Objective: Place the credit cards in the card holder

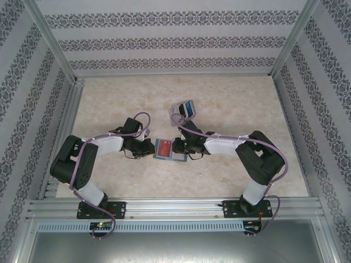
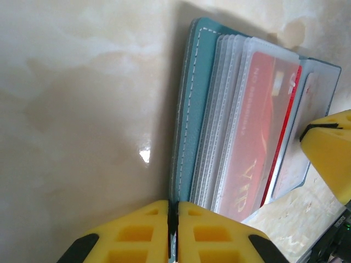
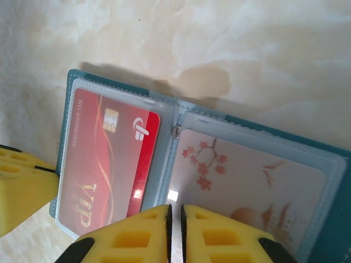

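The teal stitched bifold card holder (image 1: 169, 149) lies open on our glossy marbled table (image 1: 236, 93), 1 red plastic card (image 3: 109, 159) inside a clear sleeve (image 3: 158, 105). Our left gripper (image 2: 172, 230) pinches its edge and our right gripper (image 3: 175, 230) is over its other sleeve, jaws nearly touching.

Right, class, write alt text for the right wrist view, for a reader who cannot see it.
An open teal card holder lies on a marbled table, a red VIP card in its left sleeve and a pale blossom-print card in its right. The right gripper's yellow fingers are over the right sleeve, beside the spine.
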`<state>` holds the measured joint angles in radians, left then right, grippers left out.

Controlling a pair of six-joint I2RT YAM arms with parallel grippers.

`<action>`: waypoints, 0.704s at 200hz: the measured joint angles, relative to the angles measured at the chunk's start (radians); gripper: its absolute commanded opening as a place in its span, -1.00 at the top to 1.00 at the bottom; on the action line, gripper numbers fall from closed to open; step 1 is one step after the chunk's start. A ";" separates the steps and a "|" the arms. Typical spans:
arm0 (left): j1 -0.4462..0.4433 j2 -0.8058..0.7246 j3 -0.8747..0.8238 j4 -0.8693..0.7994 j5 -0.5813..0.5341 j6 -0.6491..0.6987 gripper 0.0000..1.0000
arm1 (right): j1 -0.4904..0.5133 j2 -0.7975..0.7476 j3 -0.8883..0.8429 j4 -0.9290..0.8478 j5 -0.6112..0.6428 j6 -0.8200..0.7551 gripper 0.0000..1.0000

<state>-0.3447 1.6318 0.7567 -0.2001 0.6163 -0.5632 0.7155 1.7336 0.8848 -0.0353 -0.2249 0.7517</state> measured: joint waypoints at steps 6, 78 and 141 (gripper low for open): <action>0.000 -0.002 0.001 -0.003 0.000 0.000 0.71 | 0.000 -0.001 0.000 -0.001 0.000 0.000 0.67; 0.004 -0.103 0.036 -0.089 -0.023 0.013 0.18 | 0.000 -0.004 0.038 -0.037 0.000 -0.023 0.64; 0.090 -0.106 0.056 -0.093 0.018 0.014 0.07 | 0.003 -0.030 0.053 -0.086 0.000 -0.037 0.57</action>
<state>-0.2543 1.5253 0.8124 -0.2935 0.6342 -0.5488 0.7181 1.7039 0.9382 -0.1215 -0.2253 0.7147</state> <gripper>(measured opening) 0.459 0.207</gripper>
